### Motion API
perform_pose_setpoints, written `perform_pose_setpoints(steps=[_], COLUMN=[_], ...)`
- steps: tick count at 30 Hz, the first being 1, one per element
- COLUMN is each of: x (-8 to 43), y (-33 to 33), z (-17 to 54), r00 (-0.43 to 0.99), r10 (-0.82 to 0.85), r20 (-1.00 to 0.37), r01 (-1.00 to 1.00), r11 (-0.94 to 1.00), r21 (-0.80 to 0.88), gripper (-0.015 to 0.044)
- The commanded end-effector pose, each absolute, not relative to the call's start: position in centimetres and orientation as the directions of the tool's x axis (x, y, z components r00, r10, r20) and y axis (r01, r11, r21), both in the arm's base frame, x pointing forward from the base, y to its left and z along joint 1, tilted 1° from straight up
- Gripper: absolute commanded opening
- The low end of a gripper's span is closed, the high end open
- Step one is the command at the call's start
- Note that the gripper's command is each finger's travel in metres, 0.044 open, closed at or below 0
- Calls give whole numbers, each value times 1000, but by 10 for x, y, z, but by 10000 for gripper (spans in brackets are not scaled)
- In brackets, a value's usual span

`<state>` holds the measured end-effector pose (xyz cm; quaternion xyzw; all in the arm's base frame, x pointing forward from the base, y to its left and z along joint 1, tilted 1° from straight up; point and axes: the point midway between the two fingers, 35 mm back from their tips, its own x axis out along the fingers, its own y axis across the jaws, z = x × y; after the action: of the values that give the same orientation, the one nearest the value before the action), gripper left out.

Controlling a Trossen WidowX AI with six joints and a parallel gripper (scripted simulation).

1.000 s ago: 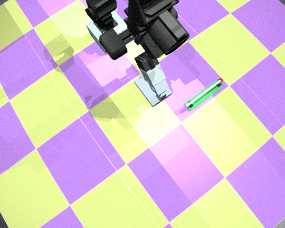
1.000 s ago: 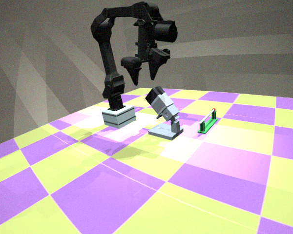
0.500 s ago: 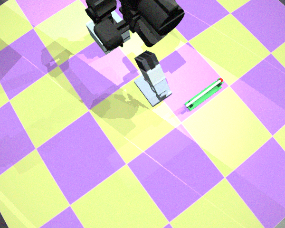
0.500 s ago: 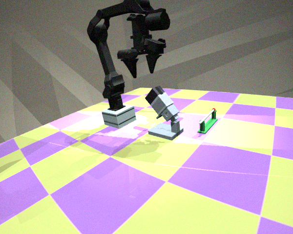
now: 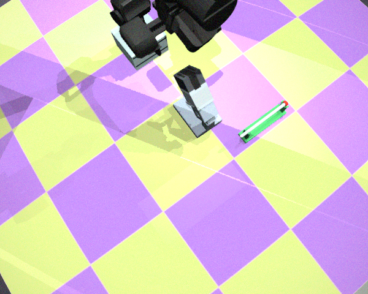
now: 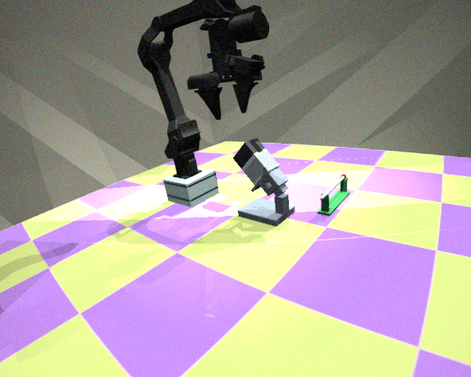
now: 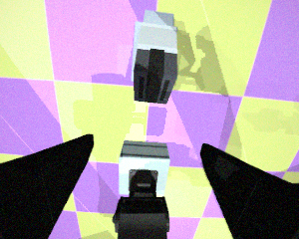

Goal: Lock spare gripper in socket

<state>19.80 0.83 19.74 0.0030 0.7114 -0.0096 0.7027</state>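
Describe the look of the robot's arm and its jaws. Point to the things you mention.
The arm (image 6: 169, 95) is black, with chunky, angular links, rounded joints and a thick cylindrical housing near the wrist. The jaws (image 5: 167, 52) (image 6: 231, 115) are black too: two wedge-shaped fingers tapering to narrow tips. No bright markings or loose cables can be made out.

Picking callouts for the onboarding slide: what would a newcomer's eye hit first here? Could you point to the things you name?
Probably the black arm (image 6: 169, 97), rising from its pale block at the back, its open fingers (image 5: 167, 41) (image 6: 231, 115) hanging above and apart from the tilted grey-and-black piece on its grey base. Next, the vivid green rack (image 5: 265, 125) (image 6: 336, 203) beside that, carrying a white rod with a red end, all on a loud purple-and-yellow checkered surface.
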Motion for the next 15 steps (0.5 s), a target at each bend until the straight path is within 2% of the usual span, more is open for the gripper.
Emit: perform_pose_setpoints(steps=[1, 7, 15], x=[202, 200, 203], y=[31, 98, 122], z=[198, 199, 200], r00=[-12, -10, -10], r10=[-8, -2, -3], r20=[-1000, -1000, -1000], r01=[13, 13, 15], r11=[1000, 1000, 1000], r21=[-8, -2, -3], gripper=[335, 180, 180])
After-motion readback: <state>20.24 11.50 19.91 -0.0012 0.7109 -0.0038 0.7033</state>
